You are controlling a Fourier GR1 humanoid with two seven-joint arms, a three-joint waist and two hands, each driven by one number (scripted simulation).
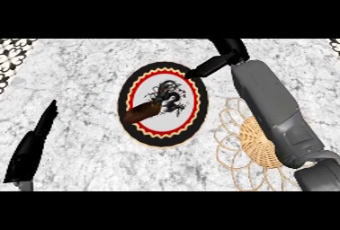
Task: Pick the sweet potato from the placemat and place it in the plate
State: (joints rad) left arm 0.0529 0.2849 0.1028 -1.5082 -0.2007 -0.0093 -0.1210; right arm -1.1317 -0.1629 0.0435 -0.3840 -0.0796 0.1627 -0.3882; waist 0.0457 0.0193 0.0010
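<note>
Sweet potato point(142, 112) on plate point(136, 90)

Marble counter point(86, 63) w/ plate point(136, 85) and, beside it, probably wicker placemat point(256, 134).

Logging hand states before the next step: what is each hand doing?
Left hand: open, resting, holding nothing.
Right hand: open, holding nothing.

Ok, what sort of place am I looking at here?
Likely a kitchen or dining counter: a marble-look grey counter top, a decorated round plate with the sweet potato lying on it, and a woven wicker placemat beside it.
</note>
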